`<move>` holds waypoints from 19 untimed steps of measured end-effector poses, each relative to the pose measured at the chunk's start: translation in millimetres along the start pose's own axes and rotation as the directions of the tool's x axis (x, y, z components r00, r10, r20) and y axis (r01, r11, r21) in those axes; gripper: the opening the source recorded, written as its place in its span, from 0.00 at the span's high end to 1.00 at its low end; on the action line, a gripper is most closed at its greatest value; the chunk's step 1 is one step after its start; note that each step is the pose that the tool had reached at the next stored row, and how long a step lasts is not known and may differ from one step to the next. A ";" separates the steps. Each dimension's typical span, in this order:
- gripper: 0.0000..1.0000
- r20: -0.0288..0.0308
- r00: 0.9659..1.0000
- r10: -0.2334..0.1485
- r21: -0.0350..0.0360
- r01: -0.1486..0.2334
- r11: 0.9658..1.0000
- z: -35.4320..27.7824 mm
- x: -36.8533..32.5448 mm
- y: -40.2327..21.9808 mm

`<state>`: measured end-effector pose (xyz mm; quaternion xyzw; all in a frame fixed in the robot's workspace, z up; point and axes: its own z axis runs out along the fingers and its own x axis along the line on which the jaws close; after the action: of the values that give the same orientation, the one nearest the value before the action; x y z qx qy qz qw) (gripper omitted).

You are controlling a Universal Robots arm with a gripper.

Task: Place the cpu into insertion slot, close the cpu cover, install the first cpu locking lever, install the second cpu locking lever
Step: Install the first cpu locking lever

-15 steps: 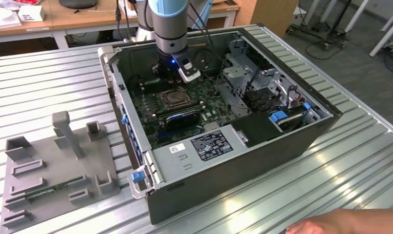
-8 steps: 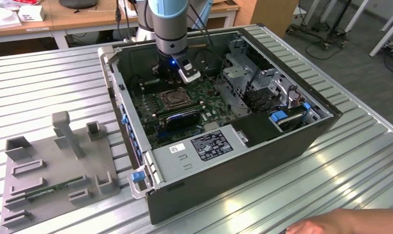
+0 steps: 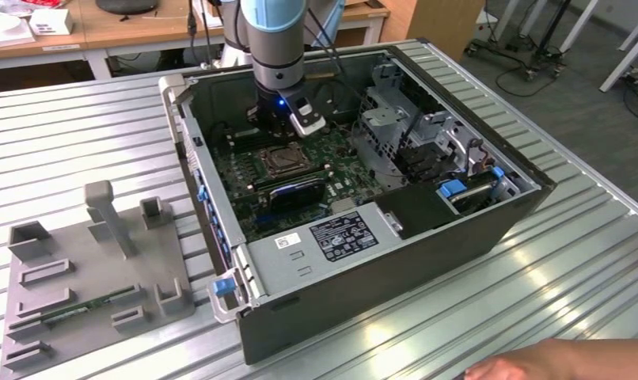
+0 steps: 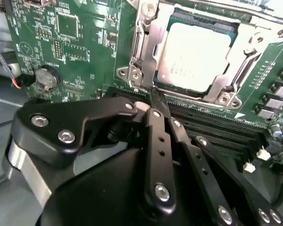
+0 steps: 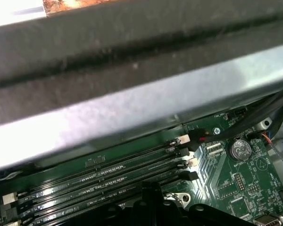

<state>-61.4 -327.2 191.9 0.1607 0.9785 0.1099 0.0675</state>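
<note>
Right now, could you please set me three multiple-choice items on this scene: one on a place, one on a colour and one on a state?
1. Where is the cpu?
A. on the grey tray
B. in the insertion slot
C. on the table beside the case

2. What colour is the circuit board?
A. green
B. red
C. blue

3. How does the cpu cover lie?
A. raised upright on its hinge
B. flat over the cpu
C. taken off, on the grey tray

Answers:
1 B: the second wrist view shows the cpu seated in the slot.
2 A: the board around the slot is green in both wrist views.
3 B: the silvery frame lies down around the cpu's edges, with the chip's top showing through its cut-out.
</note>
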 end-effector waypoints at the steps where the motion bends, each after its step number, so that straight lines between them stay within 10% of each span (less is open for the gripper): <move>1: 0.89 0.000 1.000 0.000 0.000 0.000 1.000 0.0 0.0 0.0; 10: 0.89 -0.003 1.000 0.002 -0.009 -0.002 1.000 -3.8 -0.2 1.5; 19: 0.89 -0.003 1.000 0.002 -0.009 -0.002 1.000 -34.5 -3.3 9.0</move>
<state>-61.4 -326.6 227.6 0.1610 0.9780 0.1145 0.0667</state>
